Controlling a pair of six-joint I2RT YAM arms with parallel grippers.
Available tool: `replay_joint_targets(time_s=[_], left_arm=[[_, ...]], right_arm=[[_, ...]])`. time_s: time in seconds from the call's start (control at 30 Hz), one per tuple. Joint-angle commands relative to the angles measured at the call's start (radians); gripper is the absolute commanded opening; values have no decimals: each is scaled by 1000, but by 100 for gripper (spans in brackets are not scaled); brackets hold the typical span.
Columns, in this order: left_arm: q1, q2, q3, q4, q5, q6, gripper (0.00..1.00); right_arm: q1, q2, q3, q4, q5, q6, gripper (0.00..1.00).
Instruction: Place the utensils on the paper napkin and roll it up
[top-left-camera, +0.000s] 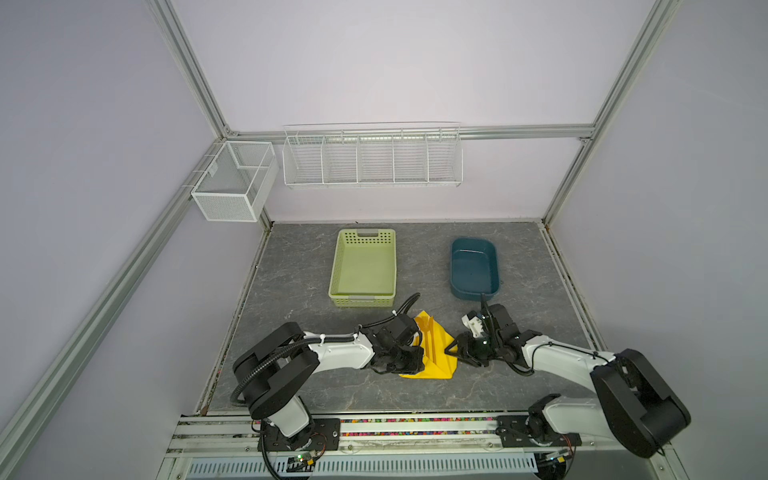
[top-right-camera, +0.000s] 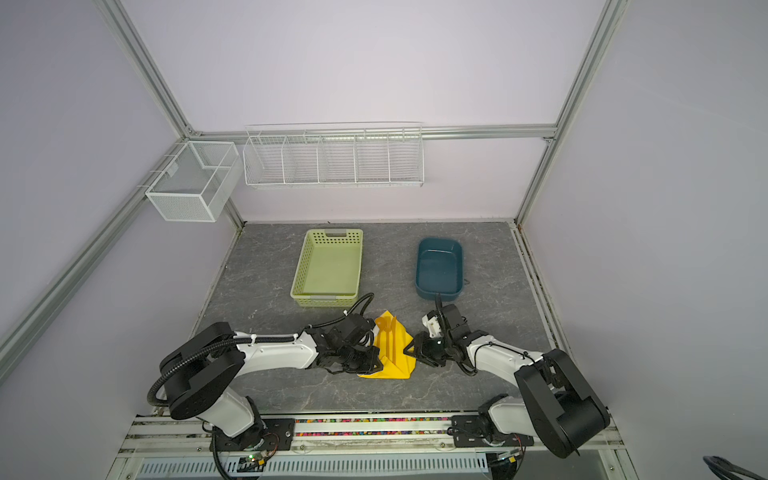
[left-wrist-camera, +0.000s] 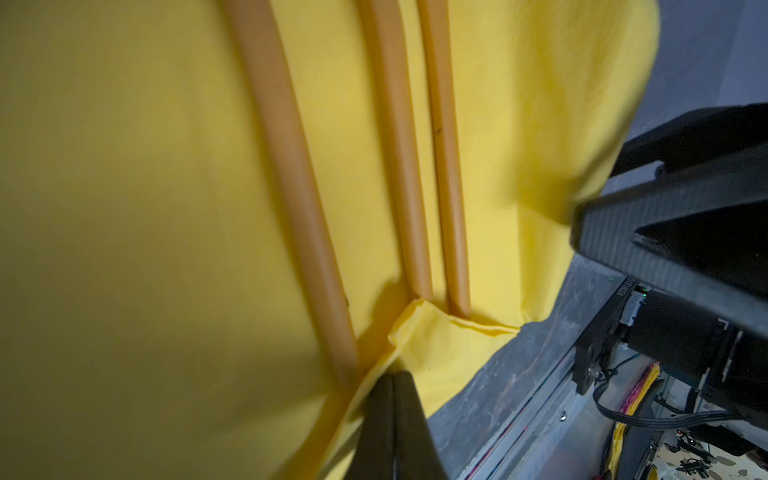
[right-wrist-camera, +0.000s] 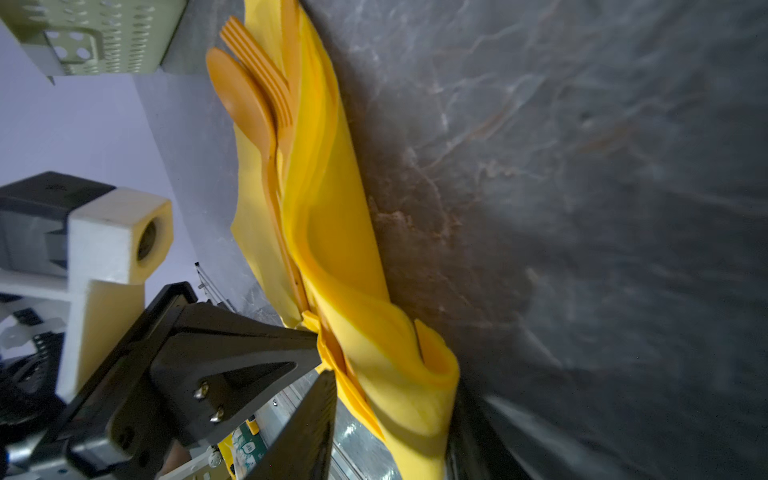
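Left end effector (left-wrist-camera: 390, 419): my jaws are closed, pinching a folded bit of the paper napkin (top-left-camera: 440, 362) near the handle ends of the utensils (top-left-camera: 429, 340).

Right end effector (top-left-camera: 449, 351): my jaws are apart. The napkin's curled-up right edge sits loose and unflattened between them. I cannot tell whether either finger touches it.

The napkin lies on the counter (top-left-camera: 299, 282), front middle, between my two arms.

On the napkin, lengthwise and close together, are the spoon (right-wrist-camera: 243, 95), fork (right-wrist-camera: 259, 68) and knife (right-wrist-camera: 291, 45). Their heads point toward the back. The spoon bowl overlaps the fork. In the left wrist view the three handles run nearly parallel.

Farther out, the green basket (top-left-camera: 361, 300) is near the napkin's far tip. The blue tub (top-left-camera: 473, 294) stands to its right, behind my right wrist.
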Motion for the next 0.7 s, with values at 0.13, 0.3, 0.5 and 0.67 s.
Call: replay_joint_targets(time_s=[0.13,0.3,0.5,0.67], left_arm=[[-5,26,-6,-4,-9,-9,4],[-5,29,-5,-2,-8,-10,4],[-5,31,-4,-5,-7,-8,4],[-5,36,-2,-5,-3,-9,4]], right_arm=[[12,-14,-30,41,-115,44,52],[16,-56,-41,-13,-120,35,53],[15,-98,-28,-53,-83,22,52],[12,-114,28,-162,1,-35,50]])
